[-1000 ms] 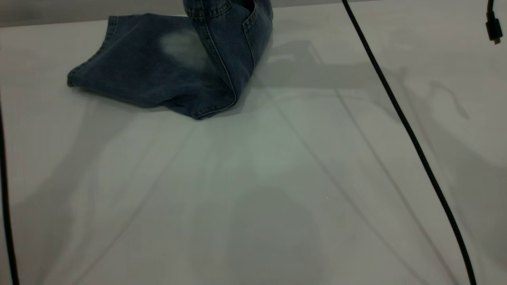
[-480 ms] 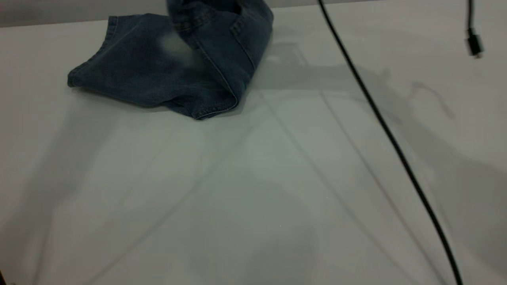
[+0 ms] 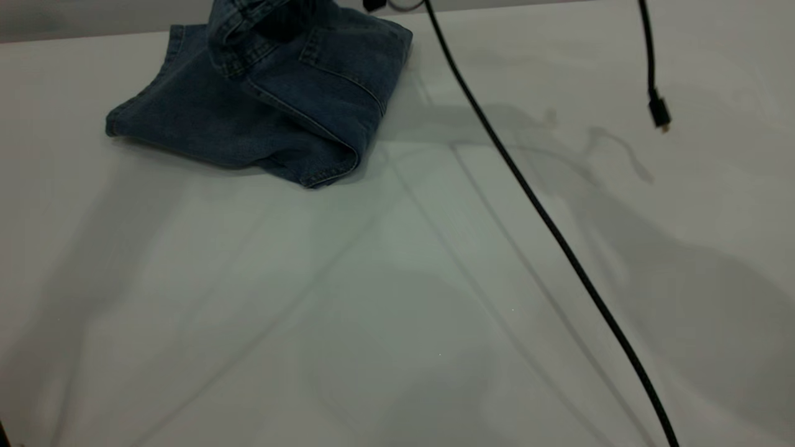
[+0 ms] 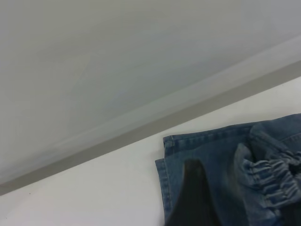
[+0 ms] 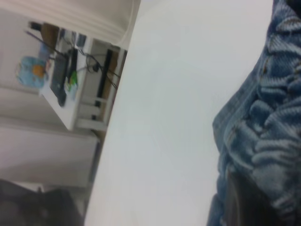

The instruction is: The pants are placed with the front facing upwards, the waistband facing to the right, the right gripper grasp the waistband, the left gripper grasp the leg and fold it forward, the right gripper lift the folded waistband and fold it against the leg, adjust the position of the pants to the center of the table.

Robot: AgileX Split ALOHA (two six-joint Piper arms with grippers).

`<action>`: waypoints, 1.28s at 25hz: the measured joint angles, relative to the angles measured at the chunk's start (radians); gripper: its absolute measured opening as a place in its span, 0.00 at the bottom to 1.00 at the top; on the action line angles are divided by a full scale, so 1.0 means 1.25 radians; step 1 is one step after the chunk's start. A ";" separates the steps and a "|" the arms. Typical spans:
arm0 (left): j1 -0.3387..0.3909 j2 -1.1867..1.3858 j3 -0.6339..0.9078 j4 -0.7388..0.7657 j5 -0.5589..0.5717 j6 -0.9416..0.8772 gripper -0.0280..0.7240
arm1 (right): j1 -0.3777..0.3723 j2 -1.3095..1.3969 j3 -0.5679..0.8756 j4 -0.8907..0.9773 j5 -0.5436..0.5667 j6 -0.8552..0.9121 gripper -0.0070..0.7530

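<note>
The exterior camera looks steeply down across the plain white matte counter [image 3: 397, 298] toward its far edge, with the short blue denim pants [image 3: 261, 105] near the far left corner. The left wrist camera sits low and close, facing the counter's far edge and a grey wall (a dark pincer finger [image 4: 194, 197] juts in). The right wrist camera, very close, looks along the counter to a white shelf unit [image 5: 80, 89]. All three share the pants.

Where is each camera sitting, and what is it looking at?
Exterior view: above the table, looking down at the pants; only black cables show.
Left wrist view: on the left arm, facing the pants' hem; a dark finger shows.
Right wrist view: on the right arm, close against the waistband.
All three share the pants.
</note>
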 joint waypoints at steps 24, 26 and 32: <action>0.000 0.000 0.000 0.003 -0.002 -0.001 0.69 | -0.026 0.038 -0.048 0.012 -0.004 -0.016 0.78; 0.000 0.000 0.000 0.005 -0.002 -0.001 0.69 | -0.055 0.038 -0.072 -0.044 0.026 0.017 0.78; 0.000 0.000 0.005 0.005 -0.002 -0.001 0.69 | -0.158 0.038 -0.193 -0.299 0.131 0.201 0.78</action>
